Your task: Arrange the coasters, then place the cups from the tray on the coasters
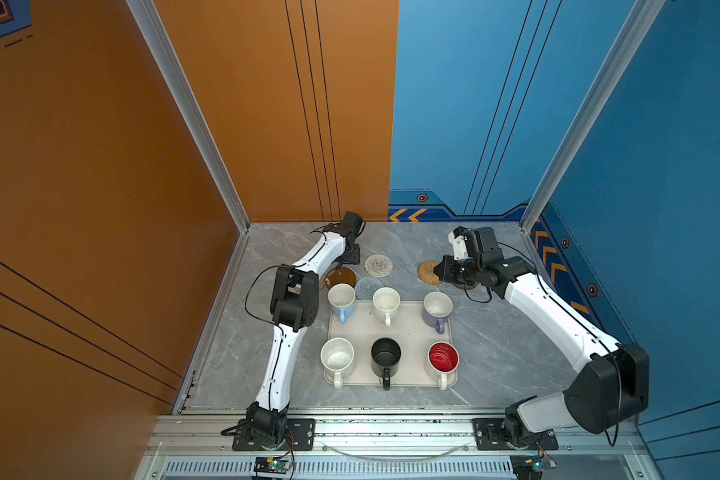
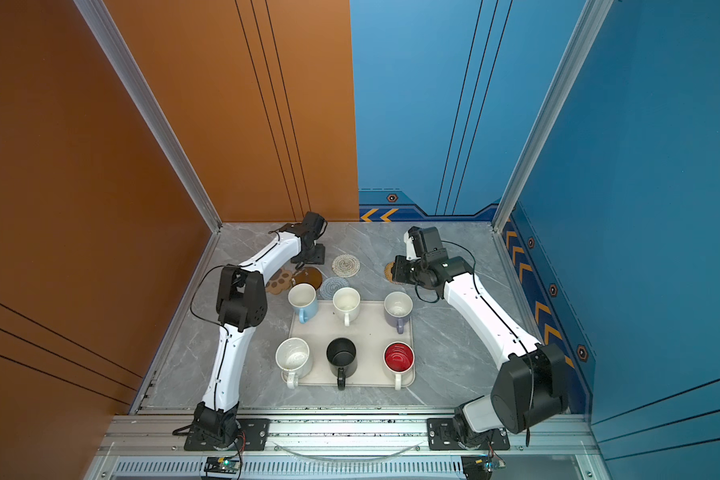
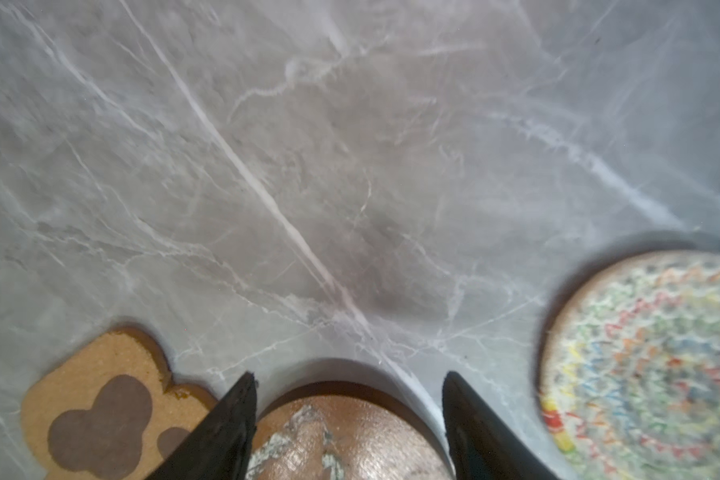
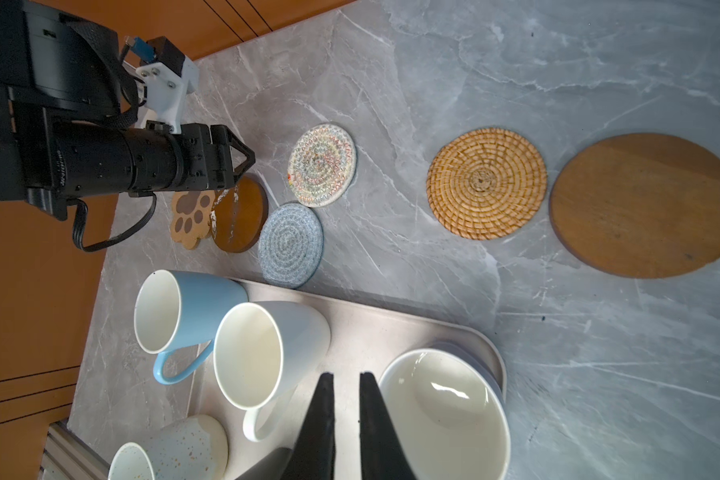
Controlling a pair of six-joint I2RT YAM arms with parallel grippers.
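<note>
Here, left arm (image 1: pixel 321 253) stretched back, left claw (image 3: pixel 348 374) spread empty over brown disc (image 3: pixel 350 436), right claw (image 4: pixel 346 375) closed, empty

Glossy glazed cream-white mug (image 4: pixel 304 332), matt wooden disc (image 4: pixel 645 205), coarse woven rattan round (image 4: pixel 486 183), smooth marble-look tabletop (image 4: pixel 516 62).

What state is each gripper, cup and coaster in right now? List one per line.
Left gripper, open above the dark wooden coaster.
Right gripper, shut, empty.
Cups, all six upright, none on a coaster.
Paw coaster, flat, edge against the dark wooden one.
White woven coaster, flat, bare.
Grey-blue coaster, flat, bare.
Rattan coaster, flat, bare.
Light wooden coaster, flat, bare.
</note>
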